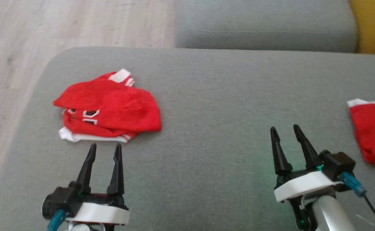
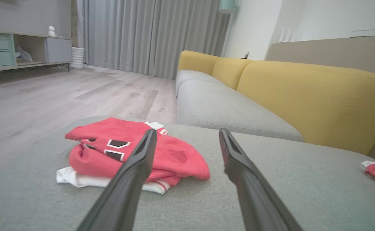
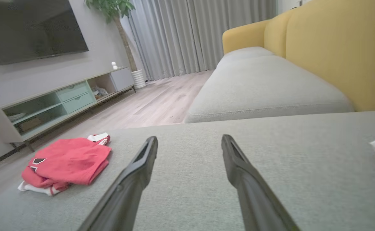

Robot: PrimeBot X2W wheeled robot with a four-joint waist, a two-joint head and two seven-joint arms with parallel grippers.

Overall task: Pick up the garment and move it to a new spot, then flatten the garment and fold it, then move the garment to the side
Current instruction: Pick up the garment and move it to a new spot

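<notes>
A red garment (image 1: 107, 107) with white trim and black-and-white lettering lies folded in a loose pile on the left part of the grey sofa seat (image 1: 222, 102). It also shows in the left wrist view (image 2: 133, 154) and the right wrist view (image 3: 65, 162). My left gripper (image 1: 105, 150) is open just in front of the garment's near white hem, not touching it. Further right, my right gripper (image 1: 285, 131) stands open above bare cushion. Nothing sits between either pair of fingers.
A second red and white cloth (image 1: 373, 131) lies at the seat's right edge. Wooden floor (image 1: 20, 48) runs along the left and far side. Another grey seat (image 1: 264, 25) with yellow backrests (image 2: 312, 99) lies beyond. A TV cabinet (image 3: 62, 99) stands across the room.
</notes>
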